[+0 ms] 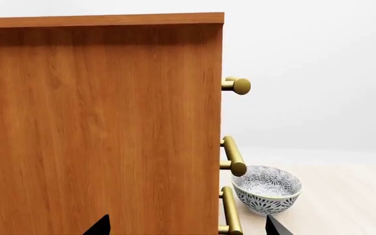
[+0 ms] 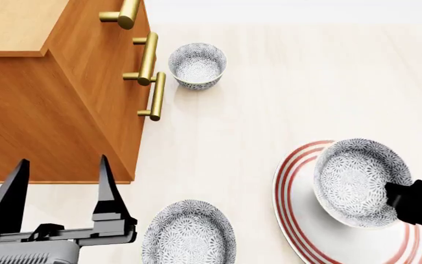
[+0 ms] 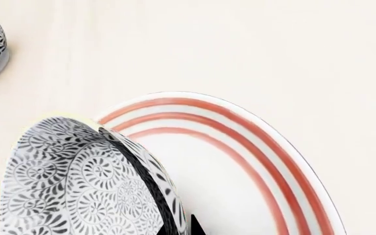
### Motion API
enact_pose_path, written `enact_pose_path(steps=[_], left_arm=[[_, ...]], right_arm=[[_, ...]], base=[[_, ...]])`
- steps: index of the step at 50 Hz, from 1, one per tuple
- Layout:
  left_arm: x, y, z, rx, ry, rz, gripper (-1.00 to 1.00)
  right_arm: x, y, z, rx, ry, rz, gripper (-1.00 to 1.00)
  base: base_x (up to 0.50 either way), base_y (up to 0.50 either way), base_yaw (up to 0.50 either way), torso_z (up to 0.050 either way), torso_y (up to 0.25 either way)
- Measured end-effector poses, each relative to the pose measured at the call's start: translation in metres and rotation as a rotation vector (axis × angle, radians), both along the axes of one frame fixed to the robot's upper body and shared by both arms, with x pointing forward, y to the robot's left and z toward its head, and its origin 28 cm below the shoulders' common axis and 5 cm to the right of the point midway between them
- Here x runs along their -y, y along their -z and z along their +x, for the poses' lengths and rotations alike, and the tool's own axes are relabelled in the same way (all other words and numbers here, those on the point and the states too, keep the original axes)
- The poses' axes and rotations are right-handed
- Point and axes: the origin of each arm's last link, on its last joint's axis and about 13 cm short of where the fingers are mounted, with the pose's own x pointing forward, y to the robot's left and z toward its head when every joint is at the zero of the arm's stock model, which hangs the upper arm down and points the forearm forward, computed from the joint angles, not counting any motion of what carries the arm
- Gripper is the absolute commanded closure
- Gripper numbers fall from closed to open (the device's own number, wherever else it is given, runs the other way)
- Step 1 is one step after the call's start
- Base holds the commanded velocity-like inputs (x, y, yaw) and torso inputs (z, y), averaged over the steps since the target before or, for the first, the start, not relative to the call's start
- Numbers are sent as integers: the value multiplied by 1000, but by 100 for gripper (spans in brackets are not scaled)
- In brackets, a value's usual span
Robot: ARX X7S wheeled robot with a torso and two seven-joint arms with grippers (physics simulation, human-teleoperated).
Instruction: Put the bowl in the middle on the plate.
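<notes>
My right gripper (image 2: 391, 196) is shut on the rim of the patterned bowl (image 2: 354, 181), with one finger inside it and one outside. The bowl tilts over the red-ringed plate (image 2: 299, 220) at the front right. In the right wrist view the bowl (image 3: 77, 181) fills the space beside the fingertips (image 3: 198, 226), with the plate (image 3: 240, 161) right behind it. I cannot tell whether the bowl touches the plate. My left gripper (image 2: 61, 187) stands open and empty at the front left, beside the cabinet. Its dark tips frame the cabinet side in the left wrist view (image 1: 188, 227).
A wooden cabinet (image 2: 57, 93) with brass handles (image 2: 149, 58) fills the left side. A second patterned bowl (image 2: 196, 66) sits in front of the handles and shows as a bowl (image 1: 266, 188) past the cabinet (image 1: 103, 127). A third bowl (image 2: 189, 234) lies at the front centre.
</notes>
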Motion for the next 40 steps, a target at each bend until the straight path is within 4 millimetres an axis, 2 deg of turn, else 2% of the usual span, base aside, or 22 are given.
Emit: enact_pose_path(steps=[14, 15, 40], left_arm=[[0, 0, 0, -1, 1, 1, -100], [0, 0, 0, -1, 1, 1, -100], [1, 1, 0, -4, 1, 3, -100]], right_arm=[[2, 9, -1, -18, 12, 10, 100], [2, 10, -1, -18, 14, 12, -100], [3, 13, 0, -21, 42, 25, -100]], base=[[0, 0, 0, 0, 1], [0, 0, 0, 0, 0], [0, 0, 0, 0, 0]])
